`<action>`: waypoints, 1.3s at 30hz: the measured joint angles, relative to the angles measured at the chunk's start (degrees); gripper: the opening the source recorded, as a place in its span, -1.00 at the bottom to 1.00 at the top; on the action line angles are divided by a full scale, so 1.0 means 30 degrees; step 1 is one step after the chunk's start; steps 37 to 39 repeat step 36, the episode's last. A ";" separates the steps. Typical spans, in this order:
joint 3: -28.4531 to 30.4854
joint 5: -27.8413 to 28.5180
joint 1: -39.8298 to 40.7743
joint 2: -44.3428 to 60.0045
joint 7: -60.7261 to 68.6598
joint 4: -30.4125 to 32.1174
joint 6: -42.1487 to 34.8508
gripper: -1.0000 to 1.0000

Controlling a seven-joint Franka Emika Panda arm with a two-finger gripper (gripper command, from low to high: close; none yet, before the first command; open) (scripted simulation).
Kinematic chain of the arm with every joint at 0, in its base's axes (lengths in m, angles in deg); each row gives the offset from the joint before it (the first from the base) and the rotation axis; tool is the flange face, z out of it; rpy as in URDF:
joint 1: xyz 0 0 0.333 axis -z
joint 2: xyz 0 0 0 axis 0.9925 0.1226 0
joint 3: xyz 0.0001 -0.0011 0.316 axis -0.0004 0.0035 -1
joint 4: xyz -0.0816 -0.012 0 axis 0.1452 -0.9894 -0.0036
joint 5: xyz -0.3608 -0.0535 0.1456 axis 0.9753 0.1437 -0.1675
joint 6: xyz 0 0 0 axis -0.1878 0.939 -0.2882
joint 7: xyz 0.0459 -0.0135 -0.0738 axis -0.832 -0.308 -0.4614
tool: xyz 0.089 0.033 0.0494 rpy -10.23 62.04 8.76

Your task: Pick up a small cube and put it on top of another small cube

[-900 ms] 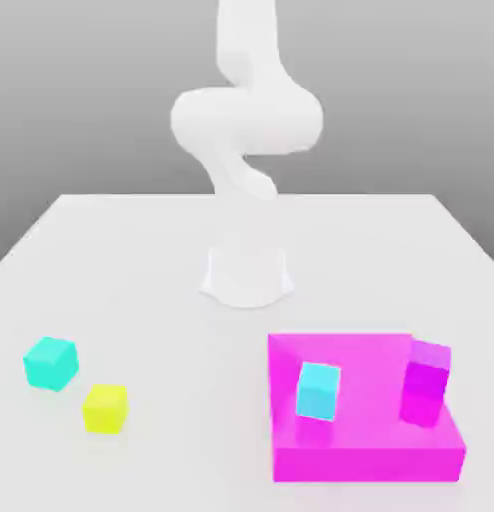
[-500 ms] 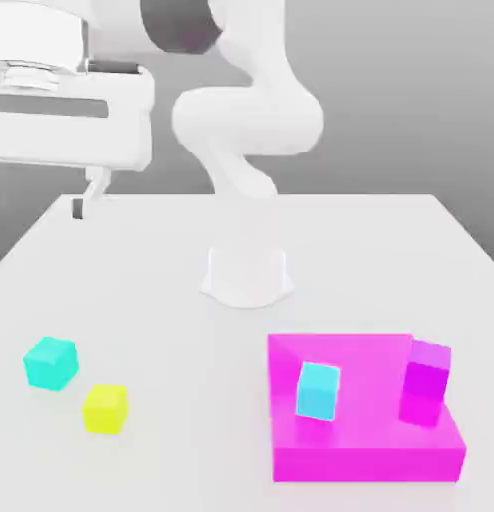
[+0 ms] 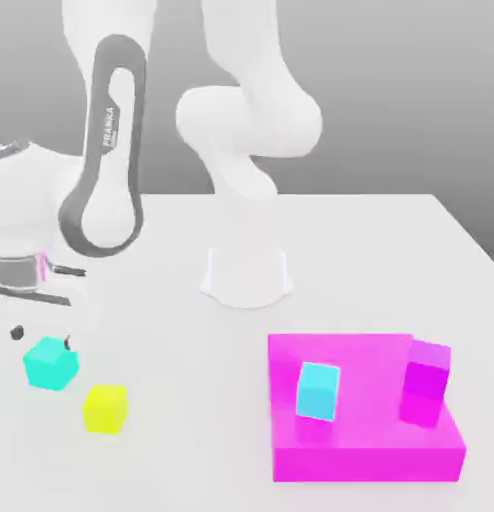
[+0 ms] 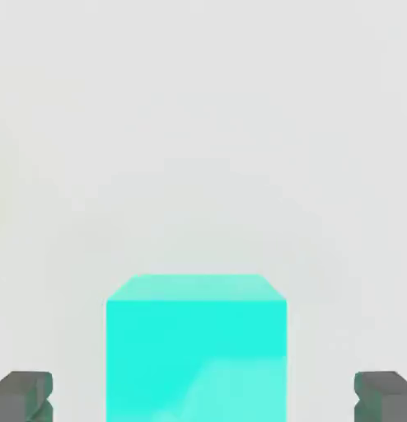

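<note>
Gripper (image 3: 41, 338) spread wide, hovering just above the cyan cube (image 3: 50, 362) on the white table (image 3: 371, 240), nothing pinched. Hand view: cube (image 4: 196, 346) sits centred between the two dark fingertips (image 4: 21, 396), gaps on both sides, no contact. Yellow cube (image 3: 105, 408) lies just in front and to the right of the cyan one, near the hand. Magenta block (image 3: 363, 420) with its small cyan and magenta cubes sits well away from the hand.
</note>
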 joint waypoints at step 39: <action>-0.0079 0.5374 -0.5452 -0.2884 -0.7267 0.0513 -0.2060 1.00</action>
